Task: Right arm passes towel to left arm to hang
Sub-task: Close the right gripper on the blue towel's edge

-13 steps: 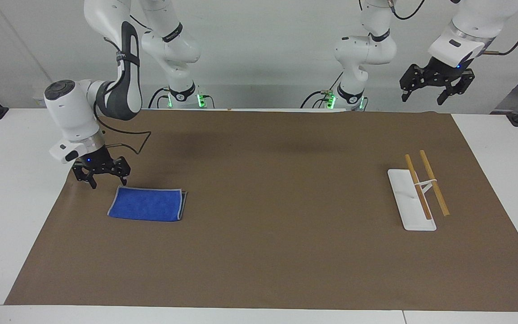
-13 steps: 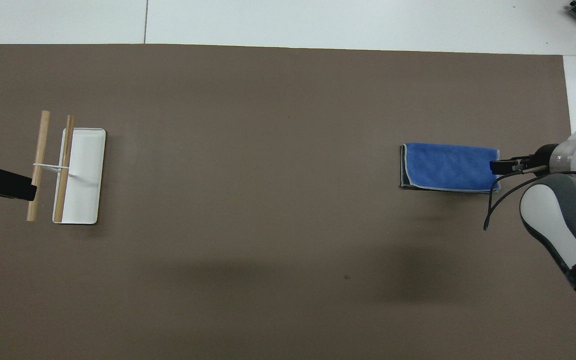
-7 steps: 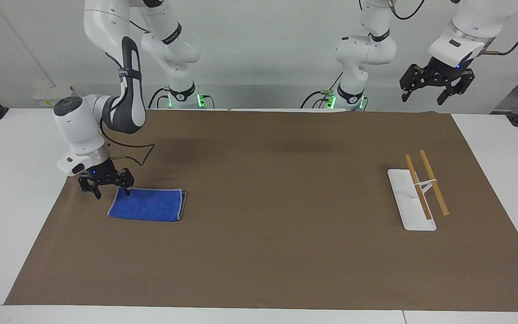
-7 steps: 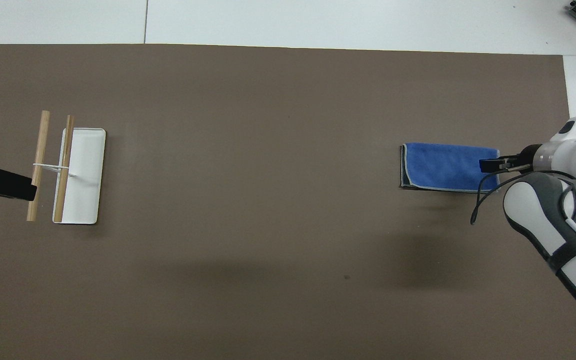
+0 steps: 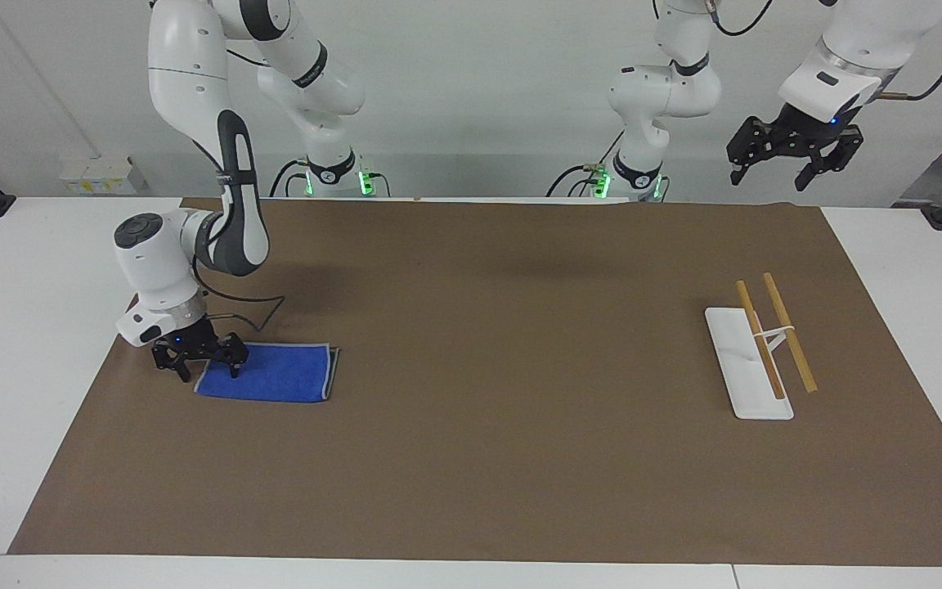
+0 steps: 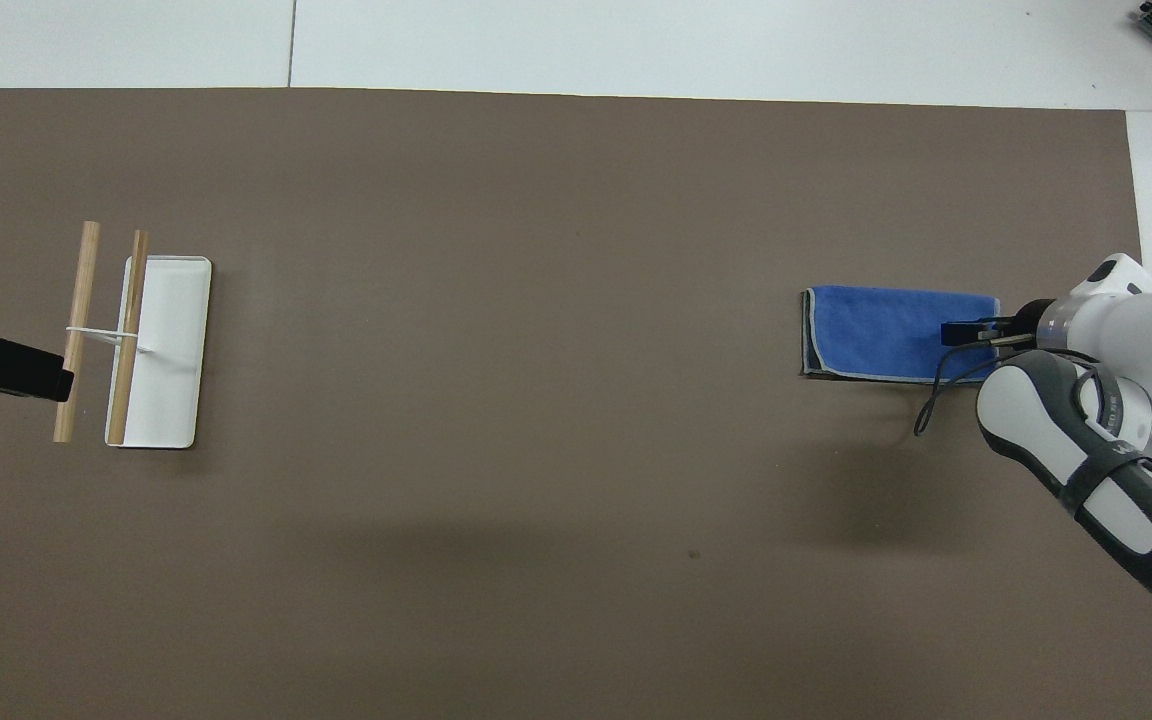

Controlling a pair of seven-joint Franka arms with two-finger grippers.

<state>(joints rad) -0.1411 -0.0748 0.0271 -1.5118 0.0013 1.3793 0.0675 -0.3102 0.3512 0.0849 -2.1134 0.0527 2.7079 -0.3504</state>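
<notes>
Looking across the table from the facing camera, I start at the right arm's end, where my right gripper (image 5: 209, 372) is down at the towel (image 5: 275, 373). Its jaws stand open and straddle the towel's short edge: one finger (image 5: 233, 367) is on the blue cloth, the other is just off it on the brown mat (image 5: 471, 458). Nothing is pinched between them. The towel lies flat on the mat at that end of the table, a small blue rectangle with a thin grey trim, its long sides running along the table's length. From overhead the same gripper (image 6: 966, 334) covers the end of the towel (image 6: 886, 330) that points toward the right arm's end, and the arm's white and grey links hide the mat beside it.

Toward the left arm's end, well apart from the towel, the rack (image 5: 753, 360) sits on the mat: a white base with two wooden rails across a thin white support.

Last, my left gripper (image 5: 773, 173) waits high in the air over the middle of its own end, jaws open and holding nothing.
</notes>
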